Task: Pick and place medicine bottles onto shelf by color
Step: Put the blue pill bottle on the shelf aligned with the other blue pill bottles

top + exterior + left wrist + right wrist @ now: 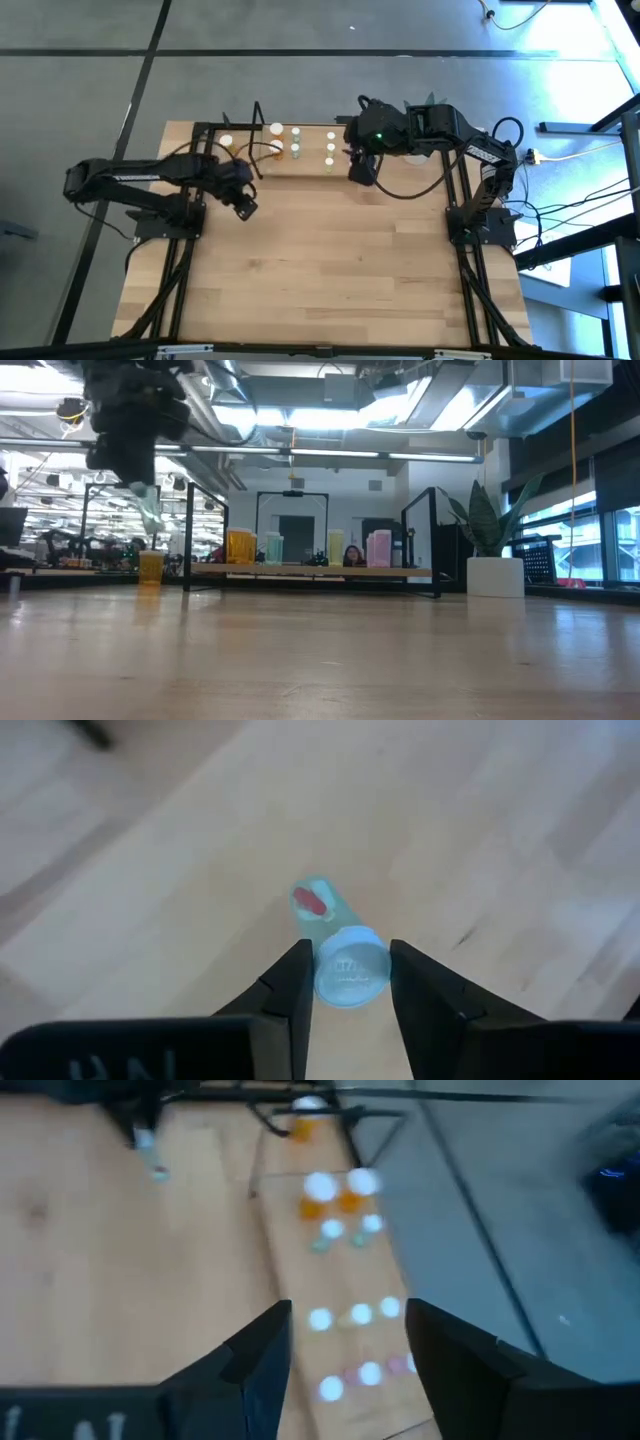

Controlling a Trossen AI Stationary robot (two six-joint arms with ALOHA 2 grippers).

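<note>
A small green bottle (pixel 318 908) with a white cap and a red mark on its body is in my left gripper (pixel 350 958), which is shut on it above the table's left half (pixel 243 205). In the low view the bottle (pixel 150 510) hangs below the fingers. The shelf (pixel 290 150) stands at the far edge, and on its board (pixel 310 571) stand orange (pixel 240 547), green (pixel 272 548), yellowish (pixel 336 547) and pink (pixel 380 548) bottles. My right gripper (pixel 350 1320) hovers open above the shelf's right part (pixel 360 172). My left gripper pinches the bottle's white cap (pixel 350 972) between its two fingers. The fingers come from above, slanting down. The green body points away past the fingertips, and the bottle hangs tilted, clear of the table.
One orange bottle (pixel 150 566) stands by the shelf's left end. A white plant pot (pixel 495 576) stands at the right beyond the shelf. Black frame bars (pixel 180 270) run along both table sides. The bare wooden top (pixel 330 270) lies between the arms and the near edge.
</note>
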